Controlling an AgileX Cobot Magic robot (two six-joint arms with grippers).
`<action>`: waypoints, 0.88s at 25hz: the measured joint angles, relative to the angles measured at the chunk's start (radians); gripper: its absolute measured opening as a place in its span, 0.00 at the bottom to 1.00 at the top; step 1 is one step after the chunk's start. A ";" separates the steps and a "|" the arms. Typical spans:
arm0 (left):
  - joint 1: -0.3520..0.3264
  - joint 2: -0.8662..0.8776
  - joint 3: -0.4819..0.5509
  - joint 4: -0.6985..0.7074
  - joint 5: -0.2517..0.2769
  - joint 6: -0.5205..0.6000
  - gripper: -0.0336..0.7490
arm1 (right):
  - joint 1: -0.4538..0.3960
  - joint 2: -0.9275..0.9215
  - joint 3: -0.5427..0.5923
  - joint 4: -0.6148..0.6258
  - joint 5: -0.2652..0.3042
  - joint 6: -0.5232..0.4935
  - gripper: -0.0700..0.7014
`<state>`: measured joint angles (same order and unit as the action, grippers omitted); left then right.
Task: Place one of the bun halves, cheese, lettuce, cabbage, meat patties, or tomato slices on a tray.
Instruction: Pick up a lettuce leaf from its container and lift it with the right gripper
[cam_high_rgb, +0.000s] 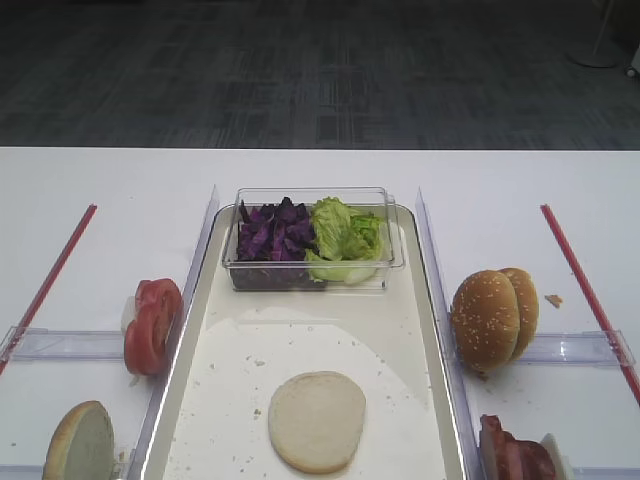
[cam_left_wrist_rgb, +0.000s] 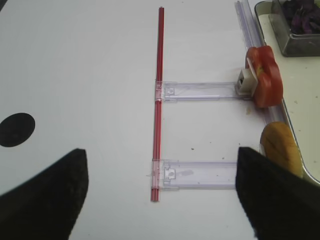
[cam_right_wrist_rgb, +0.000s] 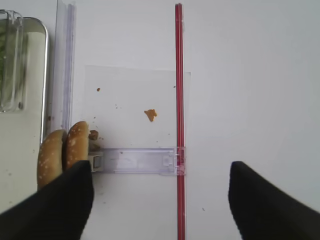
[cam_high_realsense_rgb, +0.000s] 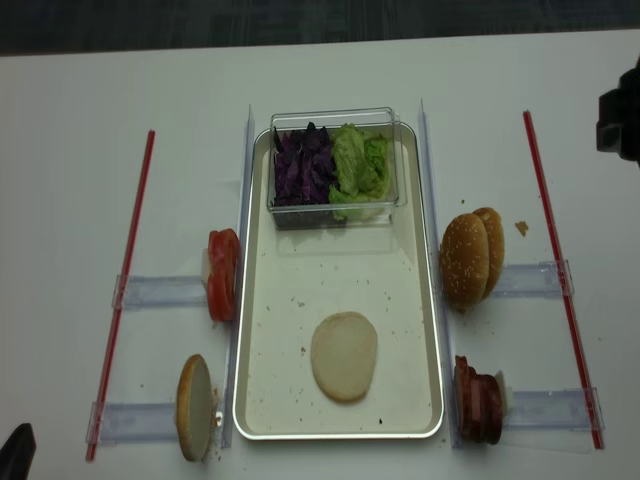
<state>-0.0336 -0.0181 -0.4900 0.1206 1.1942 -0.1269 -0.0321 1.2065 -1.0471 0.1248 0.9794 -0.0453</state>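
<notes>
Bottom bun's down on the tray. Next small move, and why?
Probably swing the right hand back toward the meat patties and lower over them. The bun half lies bare on the tray; both hands are open and empty, and the patties stand on the right hand's side.

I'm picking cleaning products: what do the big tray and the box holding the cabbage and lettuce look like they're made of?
The large rectangular tray looks like brushed metal: silvery rolled rim, dull pale sheen. The clear rectangular box looks like glossy transparent plastic: contents show through its walls.
</notes>
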 joint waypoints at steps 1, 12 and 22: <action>0.000 0.000 0.000 0.000 0.000 0.000 0.75 | 0.000 0.035 -0.022 -0.002 0.005 0.000 0.84; 0.000 0.000 0.000 0.000 0.000 0.000 0.75 | 0.000 0.448 -0.272 -0.033 0.094 0.000 0.84; 0.000 0.000 0.000 0.000 0.000 0.000 0.75 | 0.000 0.681 -0.424 -0.042 0.109 -0.011 0.84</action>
<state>-0.0336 -0.0181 -0.4900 0.1206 1.1942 -0.1269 -0.0321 1.8880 -1.4713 0.0832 1.0883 -0.0568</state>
